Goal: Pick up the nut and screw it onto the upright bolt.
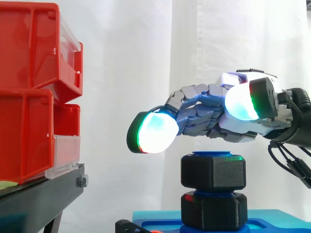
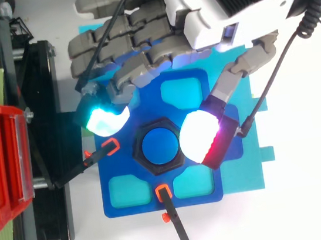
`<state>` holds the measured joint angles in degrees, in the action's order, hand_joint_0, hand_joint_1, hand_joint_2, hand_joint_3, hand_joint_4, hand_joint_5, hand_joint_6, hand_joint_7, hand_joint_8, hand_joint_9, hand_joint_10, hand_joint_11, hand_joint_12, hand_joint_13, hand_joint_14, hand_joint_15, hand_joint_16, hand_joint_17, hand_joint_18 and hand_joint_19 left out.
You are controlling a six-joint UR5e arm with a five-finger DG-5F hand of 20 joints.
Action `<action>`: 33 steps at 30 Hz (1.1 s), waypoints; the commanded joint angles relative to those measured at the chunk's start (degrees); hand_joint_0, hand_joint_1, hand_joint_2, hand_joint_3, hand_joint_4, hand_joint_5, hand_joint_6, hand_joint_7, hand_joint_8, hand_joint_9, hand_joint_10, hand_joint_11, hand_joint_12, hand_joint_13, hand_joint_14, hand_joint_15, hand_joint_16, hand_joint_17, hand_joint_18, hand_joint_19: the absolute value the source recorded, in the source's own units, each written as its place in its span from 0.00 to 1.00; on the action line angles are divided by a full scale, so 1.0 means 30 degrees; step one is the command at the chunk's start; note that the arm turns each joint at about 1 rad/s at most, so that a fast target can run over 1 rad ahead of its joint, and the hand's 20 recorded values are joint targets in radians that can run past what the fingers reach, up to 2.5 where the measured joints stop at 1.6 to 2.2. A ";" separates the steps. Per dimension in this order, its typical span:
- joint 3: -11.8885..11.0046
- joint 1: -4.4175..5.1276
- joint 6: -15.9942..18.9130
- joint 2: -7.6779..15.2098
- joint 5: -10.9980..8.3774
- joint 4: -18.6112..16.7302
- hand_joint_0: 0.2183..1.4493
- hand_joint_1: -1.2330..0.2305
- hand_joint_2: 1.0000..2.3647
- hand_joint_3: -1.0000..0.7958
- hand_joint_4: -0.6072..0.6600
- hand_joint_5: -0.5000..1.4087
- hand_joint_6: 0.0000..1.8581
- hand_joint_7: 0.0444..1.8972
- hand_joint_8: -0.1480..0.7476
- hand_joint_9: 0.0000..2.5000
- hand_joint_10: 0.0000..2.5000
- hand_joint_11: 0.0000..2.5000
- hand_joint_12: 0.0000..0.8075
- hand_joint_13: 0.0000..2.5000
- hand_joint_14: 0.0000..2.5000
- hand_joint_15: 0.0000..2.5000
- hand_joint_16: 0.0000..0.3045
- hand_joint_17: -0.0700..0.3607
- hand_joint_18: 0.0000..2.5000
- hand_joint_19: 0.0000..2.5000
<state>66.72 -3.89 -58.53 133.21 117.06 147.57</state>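
Observation:
A black hexagonal nut [image 1: 213, 172] sits on the top of the upright blue bolt [image 2: 159, 145], whose blue end shows inside the nut [image 2: 140, 135] in the top view. A second black nut-like collar [image 1: 214, 209] sits lower on the bolt, at the base. My hand [image 1: 204, 114] hovers just above the upper nut, apart from it, with its fingers stretched out to the left and holding nothing. In the top view the hand [image 2: 194, 15] comes from the upper right. One glowing fingertip [image 2: 104, 120] lies left of the nut and the glowing thumb pad [image 2: 198, 137] lies right of it.
The bolt stands in a blue fixture plate [image 2: 130, 204] on a cyan base [image 2: 244, 174]. Two black clamps with orange tips [image 2: 163, 193] sit at the plate's left and front edges. Red bins [image 1: 34, 97] on a black stand [image 1: 39, 194] rise at the left.

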 commanded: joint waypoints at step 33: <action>0.0318 0.0242 0.0234 0.0568 -0.0259 -0.0615 0.21 0.68 0.00 0.28 0.58 0.20 0.28 0.66 0.42 0.18 0.00 0.00 0.32 0.13 0.00 0.00 0.09 0.30 0.00 0.00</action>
<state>67.68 -2.98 -57.85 134.91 116.24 145.89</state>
